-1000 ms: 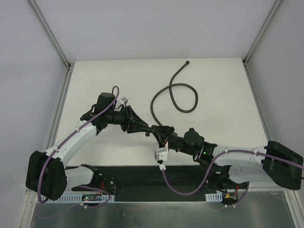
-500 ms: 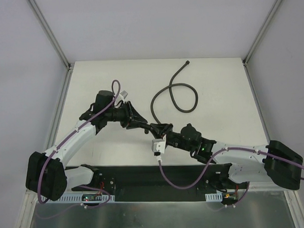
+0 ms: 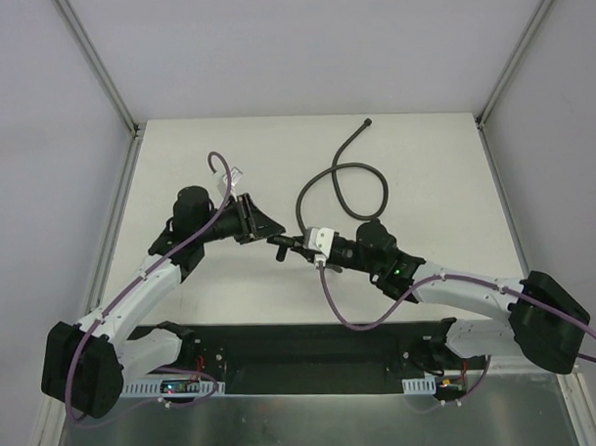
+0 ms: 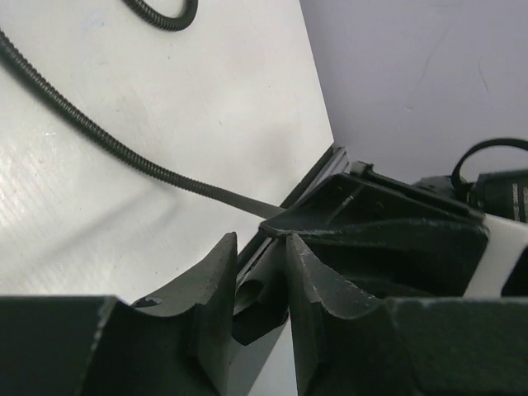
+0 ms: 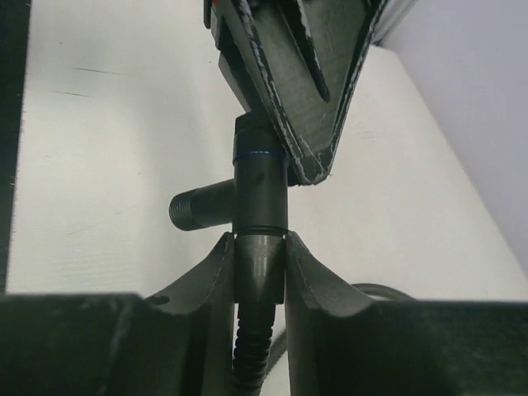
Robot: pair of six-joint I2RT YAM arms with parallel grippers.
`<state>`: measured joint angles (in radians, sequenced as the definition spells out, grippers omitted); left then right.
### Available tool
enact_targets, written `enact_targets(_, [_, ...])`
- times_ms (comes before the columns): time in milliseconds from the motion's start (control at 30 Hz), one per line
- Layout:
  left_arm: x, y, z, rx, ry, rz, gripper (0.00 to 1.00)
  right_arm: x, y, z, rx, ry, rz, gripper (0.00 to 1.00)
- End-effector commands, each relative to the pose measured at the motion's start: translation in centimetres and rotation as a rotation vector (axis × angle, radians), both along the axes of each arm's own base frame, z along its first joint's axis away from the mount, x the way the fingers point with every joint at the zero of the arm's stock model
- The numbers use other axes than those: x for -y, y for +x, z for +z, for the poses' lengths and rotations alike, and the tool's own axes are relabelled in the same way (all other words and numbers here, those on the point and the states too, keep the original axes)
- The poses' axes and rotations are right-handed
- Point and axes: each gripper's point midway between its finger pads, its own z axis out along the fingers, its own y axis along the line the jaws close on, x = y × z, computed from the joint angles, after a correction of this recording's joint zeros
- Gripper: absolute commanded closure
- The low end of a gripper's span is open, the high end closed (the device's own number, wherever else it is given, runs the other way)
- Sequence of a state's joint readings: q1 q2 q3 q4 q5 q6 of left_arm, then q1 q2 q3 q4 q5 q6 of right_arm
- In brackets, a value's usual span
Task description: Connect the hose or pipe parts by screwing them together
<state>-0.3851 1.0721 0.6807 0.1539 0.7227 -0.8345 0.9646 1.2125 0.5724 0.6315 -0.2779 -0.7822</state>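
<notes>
The small black T-shaped fitting point(image 5: 260, 186) hangs above the table's middle, its threaded side branch point(image 5: 198, 208) pointing left in the right wrist view. My left gripper point(image 3: 279, 241) is shut on the fitting's far end; its fingers point(image 5: 289, 82) reach in from the side. My right gripper point(image 5: 259, 239) is shut on the hose's cone-shaped end nut point(image 5: 260, 268), which butts straight against the fitting. The dark-grey hose point(image 3: 298, 199) runs back from there in a loop on the table to its free end point(image 3: 368, 125). In the left wrist view the fitting point(image 4: 260, 301) sits between my left gripper point(image 4: 260, 239).
The hose loop point(image 3: 374, 206) lies on the white table point(image 3: 443, 169) behind the right arm. Grey walls with metal corner posts point(image 3: 107, 78) enclose the back and sides. A black base plate point(image 3: 283, 341) runs along the near edge. Purple cables trail along both arms.
Both grippers have carried the joined parts away from the near edge, towards the table's middle. The right wrist has turned, swinging its white camera block from the side to the top. The left jaws narrowed slightly.
</notes>
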Motion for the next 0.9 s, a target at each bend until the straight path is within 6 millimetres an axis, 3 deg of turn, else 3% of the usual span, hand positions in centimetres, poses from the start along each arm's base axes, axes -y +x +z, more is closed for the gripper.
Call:
enact_targets(0, [0.6,-0.5,3.2,0.238,-0.070,-0.045,1.00,-1.1,-0.1,2.6,-0.191,0.151,0.046,0.99])
enact_targets(133, [0.3,-0.2,2.6,0.229,-0.036,-0.023,1.00,-0.6,0.5,2.8,-0.232,0.205,0.049,0.99])
enact_targets(167, [0.2,0.0,3.3,0.230,-0.022,-0.022,0.96,-0.4,0.6,2.6,-0.227,0.202,0.040,0.99])
enact_targets(233, [0.0,-0.3,2.6,0.194,0.031,-0.040,0.77,0.0,1.1,2.6,-0.214,0.196,0.023,0.99])
enact_targets(300, [-0.1,-0.3,3.3,0.223,0.046,-0.049,0.56,0.2,1.0,2.8,-0.227,0.202,0.032,0.99])
enact_targets(400, [-0.9,-0.2,3.5,0.263,0.095,-0.021,0.42,0.5,0.9,3.1,-0.259,0.213,0.046,0.99])
enact_targets(533, [-2.1,-0.8,4.3,0.353,0.149,-0.005,0.33,1.1,0.8,2.9,-0.310,0.218,0.044,0.99])
enact_targets(667, [-2.8,-1.9,3.8,0.437,0.192,-0.037,0.31,1.5,0.7,3.5,-0.354,0.242,0.060,0.99])
enact_targets(867, [-1.7,-4.6,3.2,0.561,0.150,-0.249,0.29,1.4,0.2,5.4,-0.391,0.289,0.108,0.99])
